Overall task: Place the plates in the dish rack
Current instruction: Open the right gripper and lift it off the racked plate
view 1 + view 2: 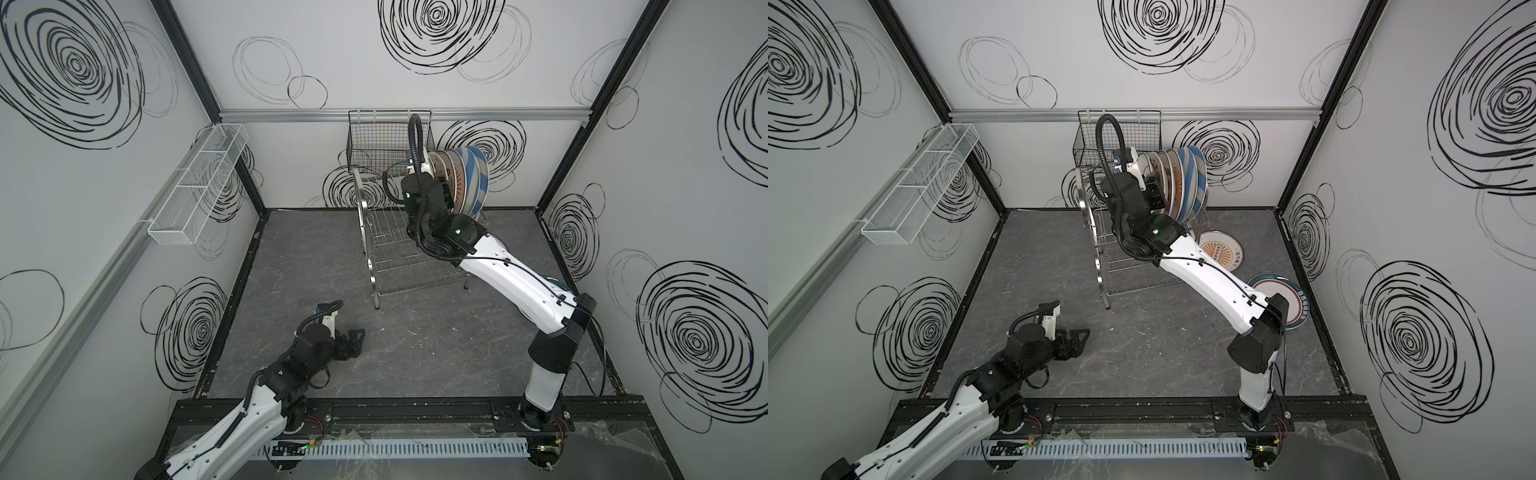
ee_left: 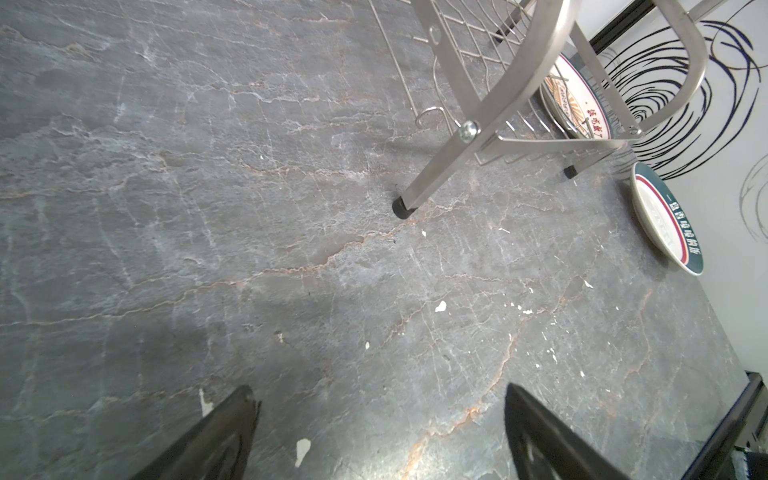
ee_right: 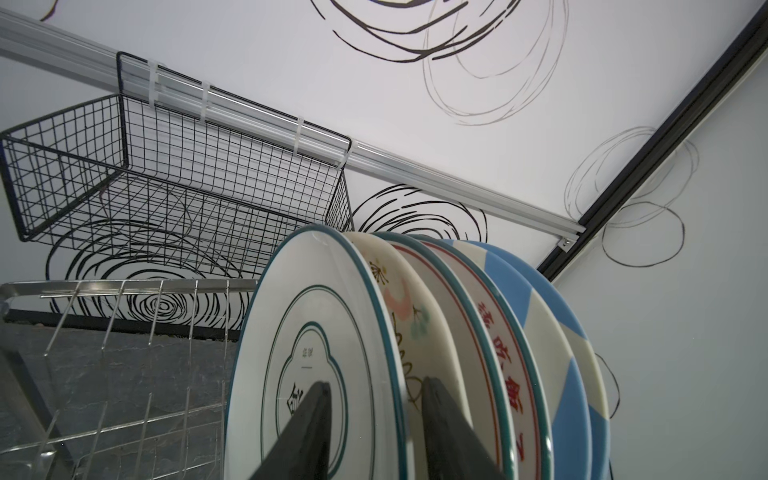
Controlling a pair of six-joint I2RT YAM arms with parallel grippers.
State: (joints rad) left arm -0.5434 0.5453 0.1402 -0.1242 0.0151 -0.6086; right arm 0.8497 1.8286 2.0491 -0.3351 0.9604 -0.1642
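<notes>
- Release step: right gripper (image 3: 374,382) fingers stand spread astride the green-rimmed plate (image 3: 316,316), upright in the dish rack (image 3: 137,291) top tier
- Best to back straight out along the plate face, brushing no neighbour
- Idle left gripper (image 2: 379,387): fingers spread, empty; sunburst plate (image 1: 1221,249) lies on the tabletop (image 1: 1142,353)

The round white plate (image 3: 316,324) has a teal rim and thin green rings; the round cream plate (image 3: 397,297) shows pink and green floral marks. At the row's three o'clock end, a round striped plate (image 1: 473,178) is blue and white.
</notes>
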